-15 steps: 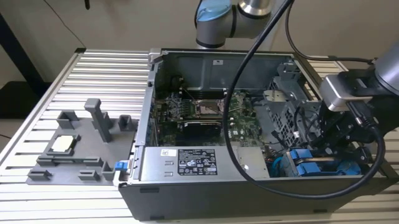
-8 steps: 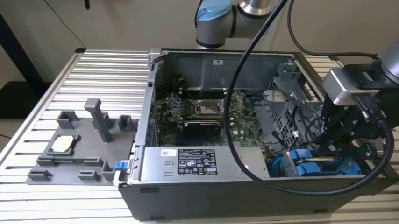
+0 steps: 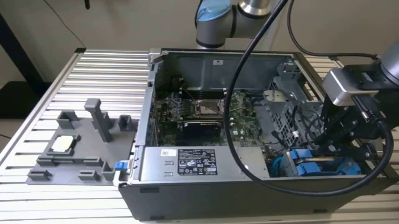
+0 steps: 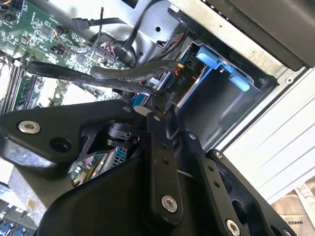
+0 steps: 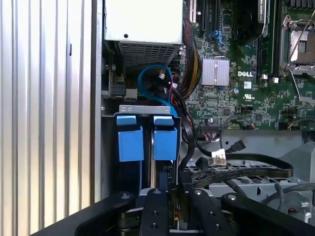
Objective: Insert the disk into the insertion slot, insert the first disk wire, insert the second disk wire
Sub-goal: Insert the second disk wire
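Second wrist view shows the gripper (image 4: pixel 158 109) part open at a black wire connector (image 4: pixel 167 98) just ahead of its fingertips, by the mouth of the insertion slot (image 4: pixel 216 98), where the disk's blue carrier (image 5: pixel 147 142) sits seated below the tool, ready for cabling.

Exterior view looks down from above and in front of the open computer case (image 3: pixel 249 116). Both wrist views sit close inside it, sharing the insertion slot (image 5: pixel 146 142) and its blue fittings (image 4: pixel 221 69).
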`<state>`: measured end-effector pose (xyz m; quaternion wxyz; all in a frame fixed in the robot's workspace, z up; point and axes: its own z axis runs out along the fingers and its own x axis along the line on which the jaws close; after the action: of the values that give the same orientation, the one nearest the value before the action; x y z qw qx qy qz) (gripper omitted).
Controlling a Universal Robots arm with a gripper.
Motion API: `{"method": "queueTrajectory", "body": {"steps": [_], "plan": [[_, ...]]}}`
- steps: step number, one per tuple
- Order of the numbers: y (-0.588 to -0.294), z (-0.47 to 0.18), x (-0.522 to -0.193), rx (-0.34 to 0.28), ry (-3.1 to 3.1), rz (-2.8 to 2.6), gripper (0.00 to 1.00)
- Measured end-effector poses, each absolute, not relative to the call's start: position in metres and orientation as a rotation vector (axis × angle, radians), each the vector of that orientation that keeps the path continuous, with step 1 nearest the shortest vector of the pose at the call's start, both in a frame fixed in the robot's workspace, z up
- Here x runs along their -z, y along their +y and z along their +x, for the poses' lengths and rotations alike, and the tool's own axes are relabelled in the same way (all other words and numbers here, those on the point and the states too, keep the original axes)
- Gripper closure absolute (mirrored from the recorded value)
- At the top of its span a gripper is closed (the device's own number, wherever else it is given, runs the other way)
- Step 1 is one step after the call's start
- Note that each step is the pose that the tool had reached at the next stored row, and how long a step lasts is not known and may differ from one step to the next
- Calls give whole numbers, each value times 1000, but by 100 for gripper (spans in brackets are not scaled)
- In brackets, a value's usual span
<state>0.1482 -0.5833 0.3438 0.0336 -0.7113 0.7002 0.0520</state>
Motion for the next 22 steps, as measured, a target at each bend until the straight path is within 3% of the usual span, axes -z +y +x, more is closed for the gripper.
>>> {"method": "queueTrajectory", "body": {"steps": [5, 6, 22], "plan": [[-583, 148, -344, -160, 2154, -2188, 78], [-583, 148, -344, -160, 2154, -2188, 84], [-583, 145, -351, -137, 2152, -2187, 84]]}}
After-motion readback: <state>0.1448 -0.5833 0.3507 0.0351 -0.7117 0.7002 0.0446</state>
